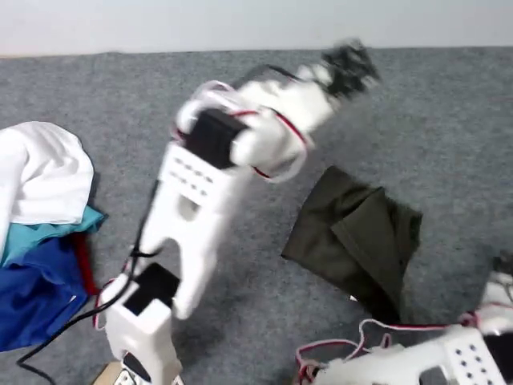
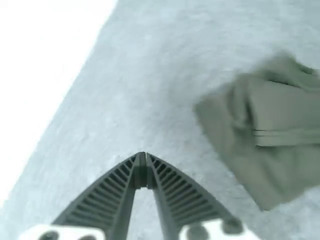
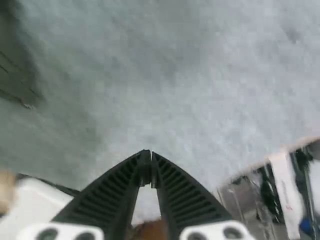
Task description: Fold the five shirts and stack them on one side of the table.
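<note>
Grey felt covers the table (image 1: 256, 321) from the near edge up to a pale wall (image 1: 240, 24). At the near right corner lies the right arm (image 1: 433, 361), low over the felt, with red and white cables beside it. The right gripper (image 3: 148, 160) has its two ribbed black fingers pressed together at the tips, with nothing between them, and it hangs over bare felt. At the near left stands the base of the left arm (image 1: 200, 208), which rises and leans toward the far middle of the table. Between the two arms, right of centre, the green shirt (image 1: 353, 241) lies flat on the felt, partly folded, with one flap over its middle; no gripper touches it. At the left edge is a pile (image 1: 36, 265) of shirts: a white shirt (image 1: 40, 172) on top, a teal one (image 1: 48, 233) under it, a blue one (image 1: 32, 293) nearest, and a red strip (image 1: 80, 261) at the side. Farthest, the left gripper (image 2: 143, 165) hangs over bare felt beyond the green shirt, its fingers also pressed together and holding nothing.
</note>
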Robot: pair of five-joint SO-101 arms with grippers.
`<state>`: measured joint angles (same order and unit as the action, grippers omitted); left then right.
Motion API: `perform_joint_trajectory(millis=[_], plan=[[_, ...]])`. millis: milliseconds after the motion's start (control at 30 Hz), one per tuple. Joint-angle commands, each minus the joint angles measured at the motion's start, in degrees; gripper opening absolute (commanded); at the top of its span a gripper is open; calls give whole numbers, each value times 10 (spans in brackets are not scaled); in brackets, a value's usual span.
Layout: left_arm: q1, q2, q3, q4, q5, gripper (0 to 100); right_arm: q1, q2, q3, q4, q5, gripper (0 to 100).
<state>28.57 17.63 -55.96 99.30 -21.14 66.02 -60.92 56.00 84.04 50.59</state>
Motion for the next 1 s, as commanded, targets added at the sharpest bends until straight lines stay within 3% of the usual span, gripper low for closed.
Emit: perform_joint_trajectory(millis=[0, 200, 433, 700, 967], plan=[[-60, -51, -15, 12, 48, 3, -151, -9, -62, 16, -120, 9], [-119, -110, 106, 11, 81, 3, -362, -3, -74, 13, -229, 11], [-168, -179, 247, 11, 80, 3, -559, 12, -74, 13, -268, 45], [-235, -220, 354, 11, 127, 5, -643, 201, -120, -16, -336, 97], [-222, -280, 415, 11, 126, 5, -704, 371, -212, -86, -338, 101]])
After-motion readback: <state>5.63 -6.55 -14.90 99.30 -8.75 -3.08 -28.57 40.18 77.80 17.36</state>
